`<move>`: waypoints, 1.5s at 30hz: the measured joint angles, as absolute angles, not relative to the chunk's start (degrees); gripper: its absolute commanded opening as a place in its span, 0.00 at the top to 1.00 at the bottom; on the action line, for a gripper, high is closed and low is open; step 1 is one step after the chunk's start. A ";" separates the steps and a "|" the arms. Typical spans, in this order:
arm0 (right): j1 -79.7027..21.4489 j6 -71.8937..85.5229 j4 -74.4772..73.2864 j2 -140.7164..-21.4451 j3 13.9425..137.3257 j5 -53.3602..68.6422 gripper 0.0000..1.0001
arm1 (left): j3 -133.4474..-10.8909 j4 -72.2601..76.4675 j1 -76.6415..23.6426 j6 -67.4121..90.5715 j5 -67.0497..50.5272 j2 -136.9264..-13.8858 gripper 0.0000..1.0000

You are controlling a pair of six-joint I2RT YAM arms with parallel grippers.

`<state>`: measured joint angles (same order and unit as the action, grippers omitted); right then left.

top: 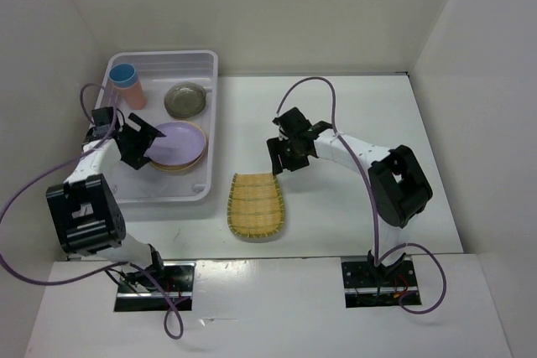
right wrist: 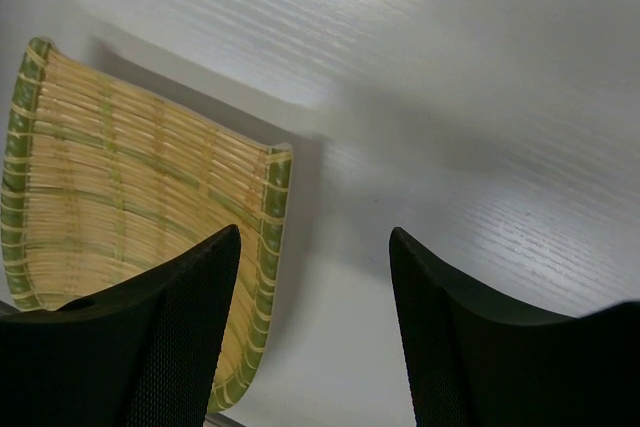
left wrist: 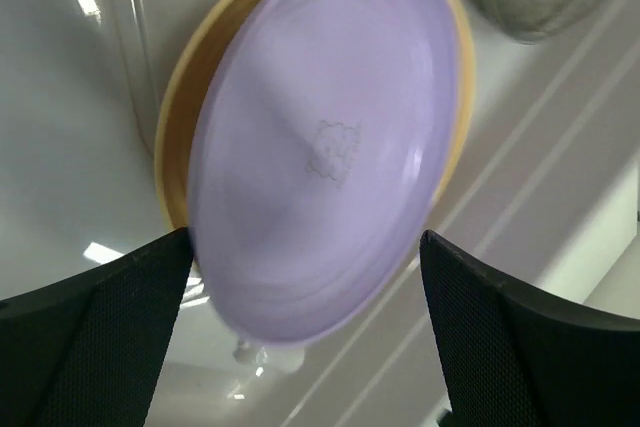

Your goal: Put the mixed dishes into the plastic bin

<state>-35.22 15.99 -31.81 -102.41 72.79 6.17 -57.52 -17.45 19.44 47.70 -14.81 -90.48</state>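
As my right gripper (right wrist: 313, 237) hangs open, the yellow ribbed rectangular tray (right wrist: 130, 207) lies just left and nearer. Its long axis runs near to far.

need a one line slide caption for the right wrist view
Open right gripper hovers over the white table at the edge of the yellow ribbed tray, nothing held.
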 measured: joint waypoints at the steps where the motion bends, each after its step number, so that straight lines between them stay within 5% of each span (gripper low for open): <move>1: -35.22 15.99 -31.88 -102.39 72.53 6.20 0.33 | -57.87 -18.50 19.46 47.51 -14.35 -88.75 0.01; 12: -35.62 14.68 -31.77 -102.41 69.58 8.71 0.33 | -68.38 -24.53 19.46 40.64 -13.32 -71.57 0.01; 30: -35.68 10.41 -26.70 -107.37 66.85 23.88 0.43 | -66.24 -25.69 19.46 38.70 -19.33 -69.45 0.01; 33: -35.70 10.09 -26.02 -108.09 66.87 25.36 0.52 | -66.22 -25.71 19.46 37.85 -19.81 -69.41 0.01; 37: -35.66 10.57 -25.50 -109.25 67.07 28.14 0.83 | -66.22 -25.80 19.46 37.47 -19.92 -68.99 0.01; 40: -35.66 12.64 -25.04 -109.73 67.48 32.27 0.96 | -66.22 -25.76 19.46 37.45 -20.14 -68.82 0.01; 45: -35.64 13.91 -25.04 -109.73 68.34 35.94 1.00 | -66.22 -25.28 19.46 37.45 -22.13 -68.82 0.01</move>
